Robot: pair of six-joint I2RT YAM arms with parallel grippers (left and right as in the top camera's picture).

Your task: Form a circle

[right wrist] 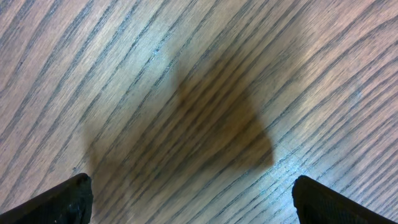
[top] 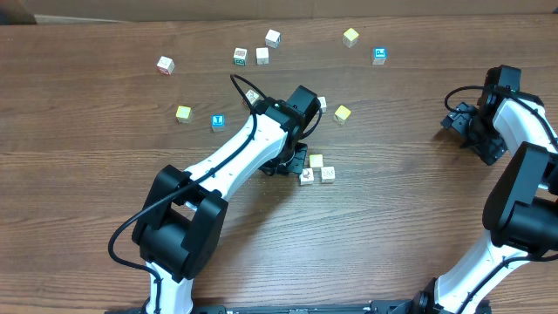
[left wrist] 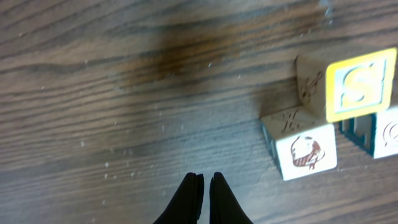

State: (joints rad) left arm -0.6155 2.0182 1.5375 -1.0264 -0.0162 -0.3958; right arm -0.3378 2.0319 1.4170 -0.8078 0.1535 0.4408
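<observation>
The circle (top: pixel 317 169) is a tight knot of small cubes in mid-table: a pale yellow one (top: pixel 316 161) and two white ones (top: pixel 328 174) touching it. My left gripper (top: pixel 299 163) is shut and empty, its tips just left of that knot. In the left wrist view the shut gripper (left wrist: pixel 206 177) points at bare wood, with the yellow-framed S cube (left wrist: pixel 360 84), a white picture cube (left wrist: pixel 305 152) and a teal-sided cube (left wrist: pixel 379 134) off to the right. My right gripper (top: pixel 459 122) stands wide open over bare wood at the far right, its fingertips (right wrist: pixel 68 199) far apart.
Loose cubes lie scattered across the far half of the table: a white one (top: pixel 166 64), a yellow one (top: pixel 183 113), a blue one (top: pixel 218 122), several near the back (top: pixel 262 55), a blue one (top: pixel 379 56) and a yellow one (top: pixel 343 113).
</observation>
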